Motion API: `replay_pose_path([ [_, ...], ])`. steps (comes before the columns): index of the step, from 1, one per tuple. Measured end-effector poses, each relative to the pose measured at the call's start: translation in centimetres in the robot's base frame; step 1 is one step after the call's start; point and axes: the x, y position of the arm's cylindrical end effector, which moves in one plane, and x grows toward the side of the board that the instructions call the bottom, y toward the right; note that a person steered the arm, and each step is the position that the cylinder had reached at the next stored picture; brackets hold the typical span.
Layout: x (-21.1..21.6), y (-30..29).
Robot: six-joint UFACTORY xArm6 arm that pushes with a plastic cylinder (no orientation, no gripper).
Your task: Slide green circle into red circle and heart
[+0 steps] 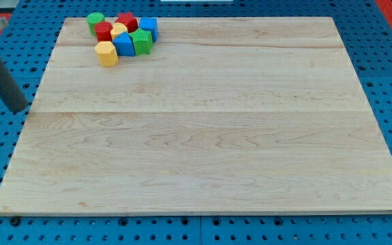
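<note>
Clawless, my tip (20, 109) at frame left should circle behind green circle (96, 20), nudging it gently into red circle (103, 30).

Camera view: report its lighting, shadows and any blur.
Camera view: even, soft light on the pale wooden board, no glare; the cluster of coloured blocks is sharp, casting only faint shadows; the dark rod is slightly soft, my tip at the board's left edge, far from them.

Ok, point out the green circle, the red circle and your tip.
green circle (96, 20): camera view, on its top face.
red circle (103, 30): camera view, on its top face.
my tip (20, 109): camera view, the rod's lower end.
</note>
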Motion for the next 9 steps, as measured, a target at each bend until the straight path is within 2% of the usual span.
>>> replay_pose_path([
  [1, -2.9, 0.0],
  [2, -8.8, 1.7],
  [3, -12.9, 2.7],
  [5, -23.5, 2.7],
  [8, -23.7, 3.4],
  [9, -23.5, 6.3],
])
